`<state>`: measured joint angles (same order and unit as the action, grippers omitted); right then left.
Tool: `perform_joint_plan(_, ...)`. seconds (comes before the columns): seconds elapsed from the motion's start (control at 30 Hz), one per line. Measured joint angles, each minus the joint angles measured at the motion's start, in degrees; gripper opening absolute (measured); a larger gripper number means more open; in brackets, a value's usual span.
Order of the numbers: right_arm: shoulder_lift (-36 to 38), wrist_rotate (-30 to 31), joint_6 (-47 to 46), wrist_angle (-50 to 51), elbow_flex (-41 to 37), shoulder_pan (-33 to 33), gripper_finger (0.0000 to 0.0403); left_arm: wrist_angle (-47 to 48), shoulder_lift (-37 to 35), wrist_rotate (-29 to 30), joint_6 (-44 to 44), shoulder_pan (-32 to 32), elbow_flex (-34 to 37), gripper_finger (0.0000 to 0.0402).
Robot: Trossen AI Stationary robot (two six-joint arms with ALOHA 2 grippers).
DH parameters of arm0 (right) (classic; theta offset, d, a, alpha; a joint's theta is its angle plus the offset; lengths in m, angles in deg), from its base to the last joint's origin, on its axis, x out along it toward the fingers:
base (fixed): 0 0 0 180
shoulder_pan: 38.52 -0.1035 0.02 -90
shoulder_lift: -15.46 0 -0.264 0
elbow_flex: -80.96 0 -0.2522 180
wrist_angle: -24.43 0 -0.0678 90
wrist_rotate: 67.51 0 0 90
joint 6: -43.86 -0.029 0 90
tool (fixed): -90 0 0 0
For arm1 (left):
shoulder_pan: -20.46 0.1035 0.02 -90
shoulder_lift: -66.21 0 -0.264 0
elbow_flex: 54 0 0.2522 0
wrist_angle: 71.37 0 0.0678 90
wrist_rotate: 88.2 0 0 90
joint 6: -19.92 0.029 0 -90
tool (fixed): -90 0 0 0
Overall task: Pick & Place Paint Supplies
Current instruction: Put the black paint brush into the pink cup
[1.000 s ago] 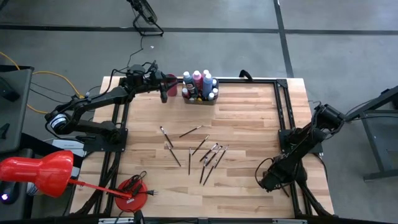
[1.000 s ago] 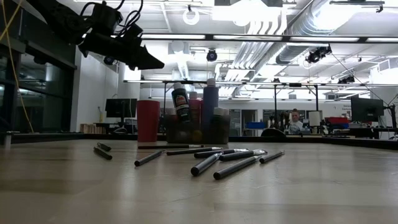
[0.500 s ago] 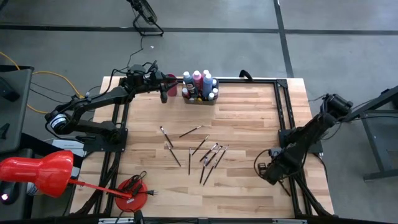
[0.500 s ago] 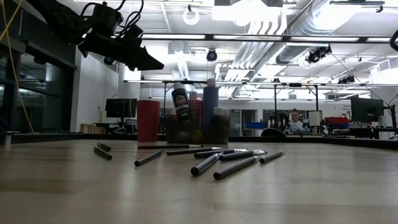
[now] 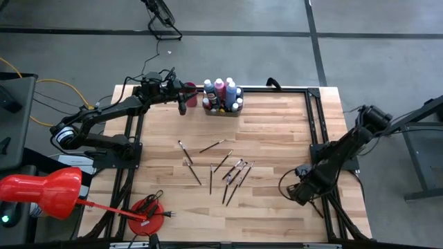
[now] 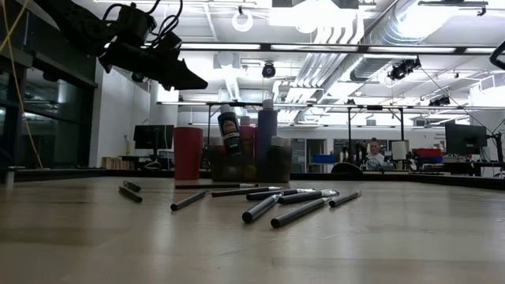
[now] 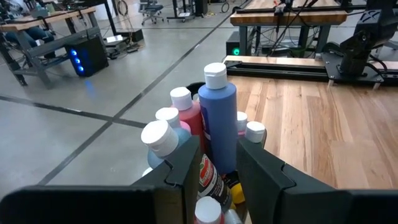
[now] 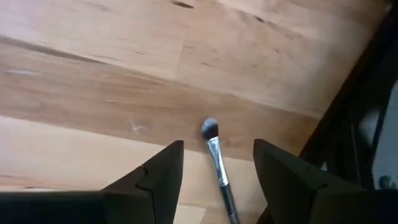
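Lying flat on wooden table (image 5: 277, 131), loose paintbrush (image 8: 219, 168) sits between spread fingers of right gripper (image 8: 214, 177), bristles pointing away from wrist; right wrist view shows it. Left gripper (image 7: 211, 168) hovers beside paint bottles (image 5: 221, 95) in grey tray (image 5: 223, 111) at far edge, fingers parted, pinching nothing. Other paintbrushes (image 5: 218, 169) scattered mid-table.

I can't read any text from here; the label on the dark paint bottle (image 6: 229, 132) shows print, but it's too small.
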<state>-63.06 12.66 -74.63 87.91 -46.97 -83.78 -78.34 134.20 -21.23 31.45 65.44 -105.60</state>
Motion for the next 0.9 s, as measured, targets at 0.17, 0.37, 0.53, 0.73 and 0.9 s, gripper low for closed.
perform_joint_plan(0.17, -1.97, -0.35, 4.24, -1.66, -0.59, 0.32, 0.0173, 0.00, 0.00, -0.09, 0.00, -0.02, 0.00, 0.0102)
perform_joint_plan(0.37, -3.50, -0.98, 6.27, -2.53, -0.96, 0.42, 0.0151, 0.24, 0.00, -0.13, -0.03, 0.00, 0.00, 0.0102)
perform_joint_plan(0.53, -4.61, 0.44, 6.95, -4.00, -0.96, 0.42, 0.0137, 0.96, 0.00, -0.13, -0.13, 0.00, 0.00, 0.0102)
perform_joint_plan(0.73, -7.40, -0.59, 8.92, -5.98, -0.63, 0.48, 0.0124, 1.44, 0.00, -0.13, -0.15, -0.02, 0.00, 0.0102)
perform_joint_plan(0.9, -7.93, -1.12, 8.21, -6.55, -0.70, 0.49, 0.0102, 1.42, 0.00, -0.13, -0.12, 0.00, 0.00, 0.0102)
